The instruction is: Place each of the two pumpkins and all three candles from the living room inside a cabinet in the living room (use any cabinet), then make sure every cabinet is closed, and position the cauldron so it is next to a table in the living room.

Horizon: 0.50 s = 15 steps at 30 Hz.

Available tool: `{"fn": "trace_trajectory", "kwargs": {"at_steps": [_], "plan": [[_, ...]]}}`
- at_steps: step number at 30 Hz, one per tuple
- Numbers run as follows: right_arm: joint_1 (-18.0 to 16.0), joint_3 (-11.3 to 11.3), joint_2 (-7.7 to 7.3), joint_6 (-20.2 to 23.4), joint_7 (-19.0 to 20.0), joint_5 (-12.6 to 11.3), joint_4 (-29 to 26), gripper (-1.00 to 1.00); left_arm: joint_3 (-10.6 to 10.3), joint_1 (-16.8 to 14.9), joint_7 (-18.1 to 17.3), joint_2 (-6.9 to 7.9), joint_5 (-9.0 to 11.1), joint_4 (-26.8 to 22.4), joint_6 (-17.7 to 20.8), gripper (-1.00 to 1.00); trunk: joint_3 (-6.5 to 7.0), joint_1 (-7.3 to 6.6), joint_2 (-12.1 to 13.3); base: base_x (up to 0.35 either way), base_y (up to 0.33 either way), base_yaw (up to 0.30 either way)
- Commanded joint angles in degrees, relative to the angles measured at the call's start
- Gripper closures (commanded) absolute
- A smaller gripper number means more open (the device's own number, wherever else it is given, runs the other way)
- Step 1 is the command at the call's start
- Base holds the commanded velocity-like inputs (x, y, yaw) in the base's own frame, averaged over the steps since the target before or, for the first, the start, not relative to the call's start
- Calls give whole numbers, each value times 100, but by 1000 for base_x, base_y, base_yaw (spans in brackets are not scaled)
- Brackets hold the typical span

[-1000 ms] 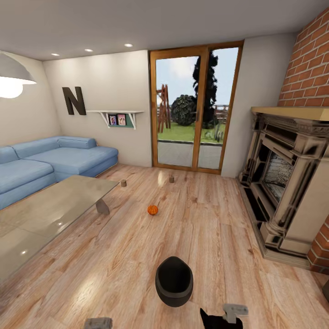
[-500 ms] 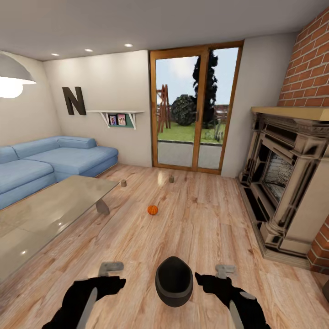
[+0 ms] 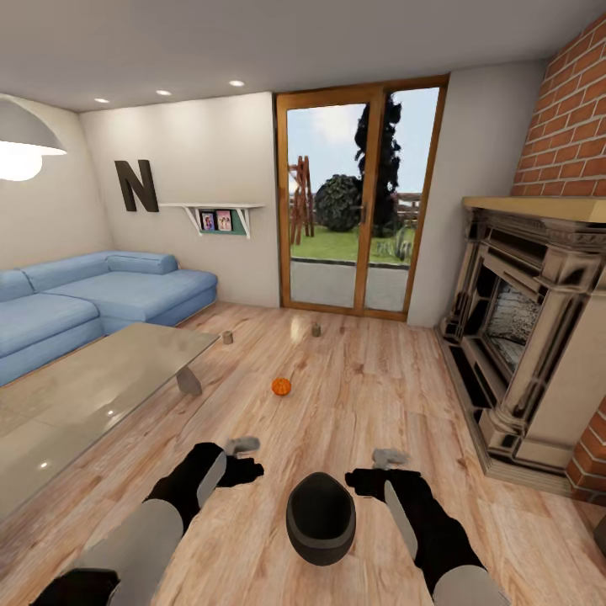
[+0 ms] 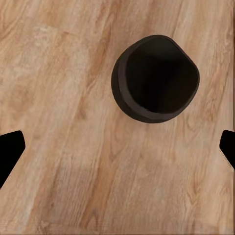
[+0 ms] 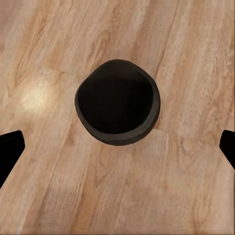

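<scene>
Two grippers reach forward over the wooden floor [image 3: 370, 404], one on each side of the black cauldron [image 3: 321, 516]. The left gripper [image 3: 242, 443] hangs above the boards to the cauldron's left, and the right gripper [image 3: 389, 459] to its right; neither touches the pot. In both wrist views the dark fingertips [image 4: 10, 152] sit at the far edges of the picture, spread wide with nothing between them but floor and, further off, the cauldron [image 4: 156, 78]. So both grippers stand fully open and hold nothing. From the right wrist, the cauldron [image 5: 117, 102] lies roughly centred between the tips [image 5: 10, 149], its hollow mouth facing up.

Further off, one orange pumpkin [image 3: 281, 385] rests on the floor past the corner of the glass-topped table [image 3: 93, 387]. Two small grey-beige candles stand beyond it: one [image 3: 227, 337] near the table's far corner, one [image 3: 316, 330] nearer the glass door [image 3: 358, 198]. They are too small to make out in detail. The table runs off the left edge, as does the blue sofa [image 3: 93, 295]. A fireplace [image 3: 526, 337] is cut by the right edge.
</scene>
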Motion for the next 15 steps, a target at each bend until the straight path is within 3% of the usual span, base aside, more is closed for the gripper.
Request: {"fn": "trace_trajectory", "kwargs": {"at_steps": [1, 3, 6, 11, 15], "plan": [[-140, -6, 7, -49, -19, -34, 230, -100, 0, -162, 7, -9, 36, 247, -97, -100, -8, 0, -4, 0, 0, 0], [-550, -6, 33, -229, -53, -36, 908, -100, 0, -500, 18, -29, 62, 706, -325, -100, -8, 0, -4, 0, 0, 0], [-1039, -12, 56, -352, -151, -42, 1748, -100, 13, -761, 56, -50, 86, 992, -475, -100, -8, 0, -4, 0, 0, 0], [-1443, -25, 78, -390, -449, -59, 2358, -100, 31, -916, 298, -79, 149, 1152, -586, -100, -8, 0, -4, 0, 0, 0], [-1517, -29, 84, -387, -636, -63, 2466, -100, 34, -950, 399, -91, 142, 1168, -540, -100, -8, 0, -4, 0, 0, 0]]}}
